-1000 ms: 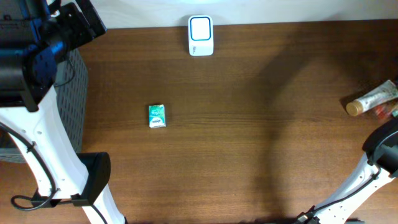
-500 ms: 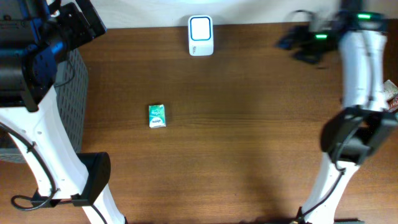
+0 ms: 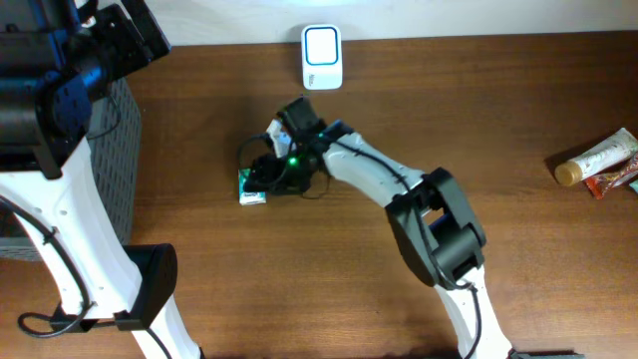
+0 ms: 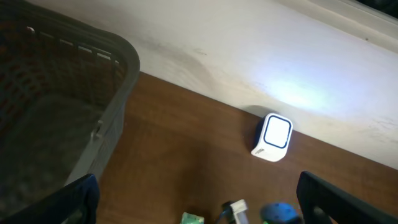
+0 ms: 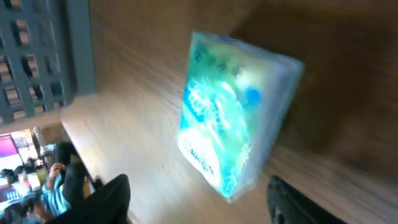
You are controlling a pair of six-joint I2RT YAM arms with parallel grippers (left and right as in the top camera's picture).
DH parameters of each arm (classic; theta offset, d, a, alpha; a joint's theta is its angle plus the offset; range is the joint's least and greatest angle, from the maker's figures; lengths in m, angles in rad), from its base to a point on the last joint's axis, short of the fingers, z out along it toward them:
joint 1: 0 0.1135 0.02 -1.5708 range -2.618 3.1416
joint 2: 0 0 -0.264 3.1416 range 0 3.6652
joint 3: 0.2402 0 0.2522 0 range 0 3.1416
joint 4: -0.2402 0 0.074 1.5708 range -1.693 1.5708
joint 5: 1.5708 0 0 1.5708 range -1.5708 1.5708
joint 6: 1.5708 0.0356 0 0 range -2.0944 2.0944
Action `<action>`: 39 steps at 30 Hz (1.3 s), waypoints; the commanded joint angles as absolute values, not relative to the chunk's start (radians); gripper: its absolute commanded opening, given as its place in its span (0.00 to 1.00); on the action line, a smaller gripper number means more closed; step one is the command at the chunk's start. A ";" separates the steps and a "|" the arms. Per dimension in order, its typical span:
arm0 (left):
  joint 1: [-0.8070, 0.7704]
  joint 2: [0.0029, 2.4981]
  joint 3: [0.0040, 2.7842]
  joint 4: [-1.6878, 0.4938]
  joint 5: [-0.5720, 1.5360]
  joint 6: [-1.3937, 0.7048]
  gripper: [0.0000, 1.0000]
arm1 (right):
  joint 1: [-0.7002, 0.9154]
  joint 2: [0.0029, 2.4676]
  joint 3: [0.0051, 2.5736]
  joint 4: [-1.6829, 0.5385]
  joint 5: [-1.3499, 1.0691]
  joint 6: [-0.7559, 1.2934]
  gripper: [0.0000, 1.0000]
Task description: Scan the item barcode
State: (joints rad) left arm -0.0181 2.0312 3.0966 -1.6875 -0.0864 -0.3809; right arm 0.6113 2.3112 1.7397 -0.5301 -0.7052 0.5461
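The wooden table [image 3: 419, 130] fills the overhead view. The white left arm [image 3: 60, 219] rises along its 9 o'clock edge above a grey slatted basket [image 3: 122, 170]. The left gripper [image 4: 205, 200] hangs high over the basket's rim, its two fingers spread wide with nothing between them. The right arm [image 3: 379, 179] reaches from 5 o'clock across the middle toward 10 o'clock. Its right gripper [image 5: 200, 190] is low over the green packet [image 5: 233, 115]. The jaws stand apart, one dark finger [image 5: 106, 199] on each side of the wrist view, and the packet lies flat on the wood just ahead of them, ungripped. The white, blue-trimmed scanner [image 3: 322, 57] stands at the 12 o'clock edge, well apart from the packet, which is left of centre. A tube [image 3: 596, 160] and a red wrapper [image 3: 613, 181] lie together at 3 o'clock.
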 commanded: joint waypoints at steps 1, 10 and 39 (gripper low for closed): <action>-0.017 2.028 3.097 -1.688 -0.086 -0.365 0.99 | 0.634 2.319 1.721 -0.497 -0.606 0.667 0.59; -0.017 2.028 3.097 -1.688 -0.087 -0.365 0.99 | 0.651 2.380 1.721 -0.459 -0.559 0.689 0.34; -0.017 2.028 3.097 -1.688 -0.087 -0.365 0.99 | 0.431 2.300 2.014 -0.131 0.486 -0.218 0.04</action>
